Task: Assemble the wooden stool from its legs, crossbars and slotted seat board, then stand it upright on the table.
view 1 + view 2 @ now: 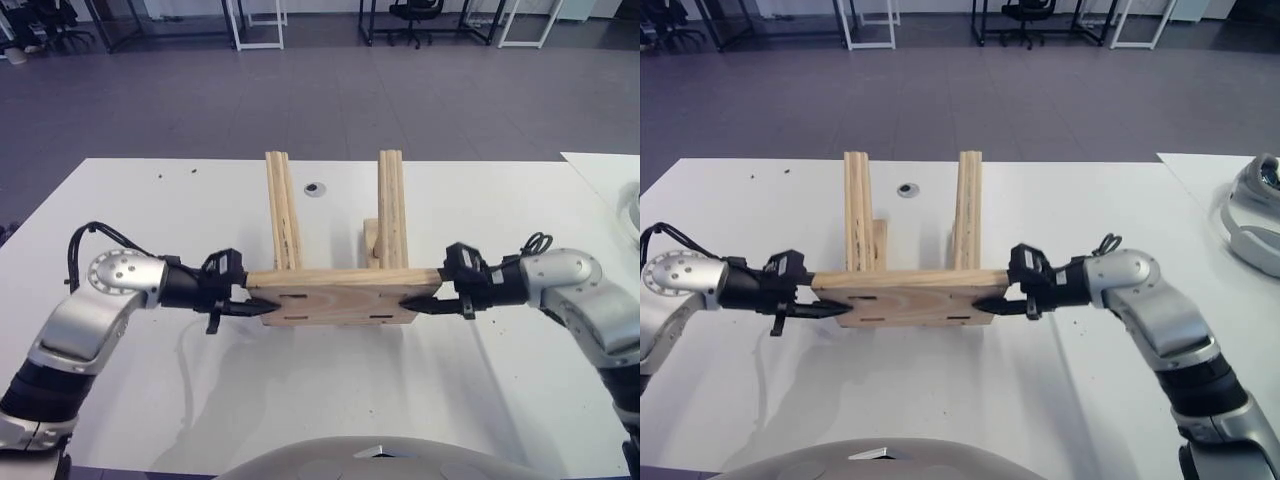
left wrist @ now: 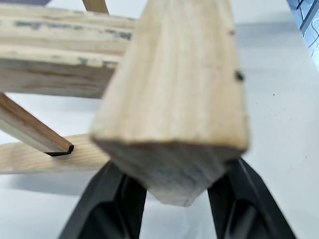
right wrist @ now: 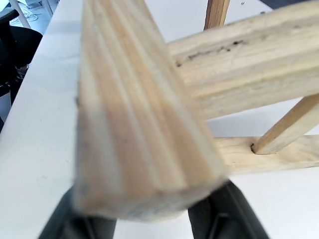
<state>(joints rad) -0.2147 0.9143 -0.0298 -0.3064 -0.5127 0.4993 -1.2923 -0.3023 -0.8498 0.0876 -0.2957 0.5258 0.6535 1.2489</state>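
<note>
**1. Table** (image 1: 300, 400). White work surface beneath both jaws.

**2. Stool** (image 1: 340, 250). It lies on its side between the 2 grippers. It looks assembled but has not yet been stood upright.

**3. Seat board** (image 1: 340, 298). It spans the gap from one pair of jaws to the other, slotted face toward the robot. Whether its lower edge touches the table cannot be told.

**4. Legs** (image 1: 283, 210). 2 pairs run away from the jaws, beyond the board, and lie along the table. A crossbar (image 1: 372, 240) sits between them, just behind the board.

**5. Handling (assessment).**
- The wood is stiff and will not flex or crush under a firm clamp.
- The load is probably moderate, with the weight biased to the leg side, away from the jaws.
- Expect a turning pull as the stool is raised.
- The board ends are smooth and narrow, so slippage is the main risk.
- The slotted joints may loosen if twisted.
- Hold at the 2 short ends and rotate both together.

**6. Left gripper** (image 1: 252, 307). The jaws are clamped on the board's left end, and the dark fingers (image 2: 114, 199) bracket the end grain.

**7. Right gripper** (image 1: 415, 303). The jaws are clamped on the board's right end, open only to the board's thickness.
</note>
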